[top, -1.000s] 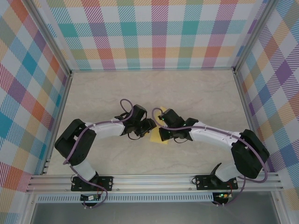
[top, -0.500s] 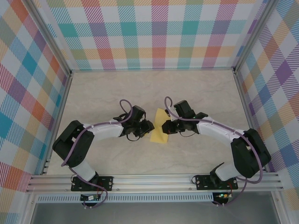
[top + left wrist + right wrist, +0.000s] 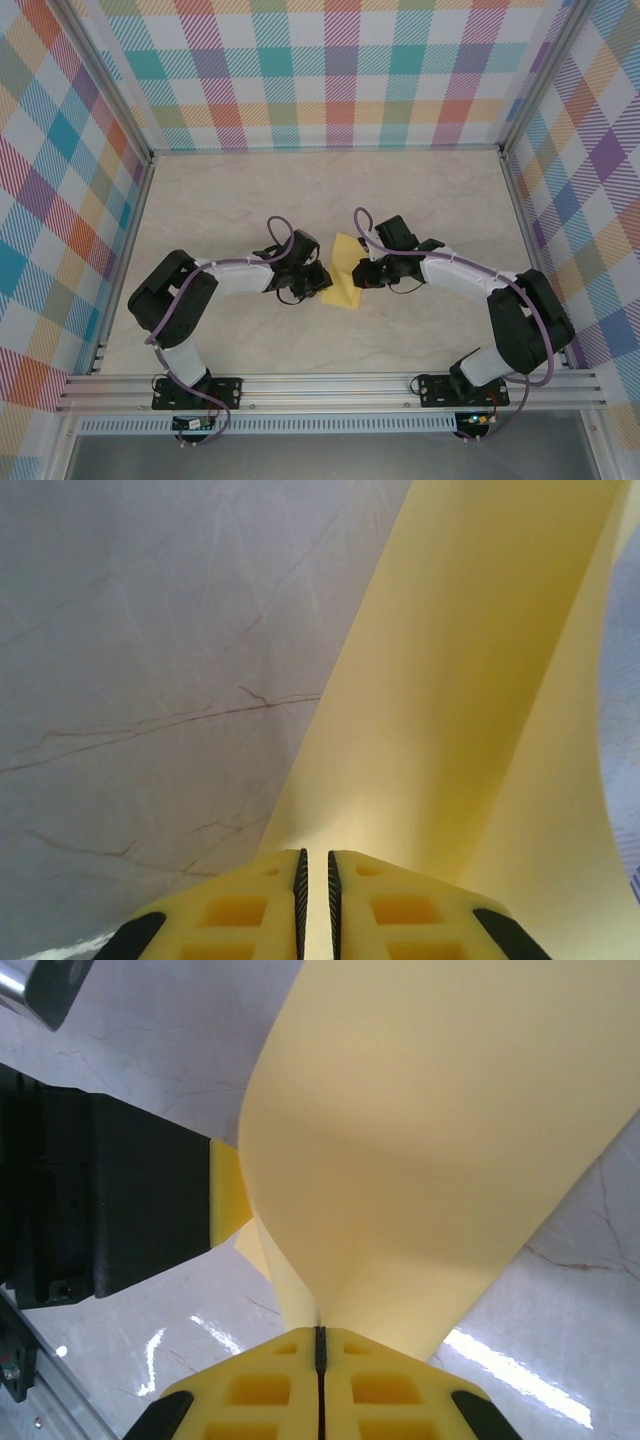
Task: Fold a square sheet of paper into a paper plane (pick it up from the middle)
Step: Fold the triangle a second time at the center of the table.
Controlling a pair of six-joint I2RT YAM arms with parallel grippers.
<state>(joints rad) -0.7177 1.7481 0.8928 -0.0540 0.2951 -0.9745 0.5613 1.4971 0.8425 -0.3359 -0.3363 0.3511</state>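
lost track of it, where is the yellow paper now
In the top view the square sheet of paper is near centre frame, pinched between the left hand on its left and the right hand on its right.

I'm seeing the pale, marble-veined table [image 3: 250, 200] stretching out to the far side; bright checked walls [image 3: 330, 70] are closing it in on the left, right and far sides, and an aluminium rail [image 3: 330, 390] is running along the near edge.
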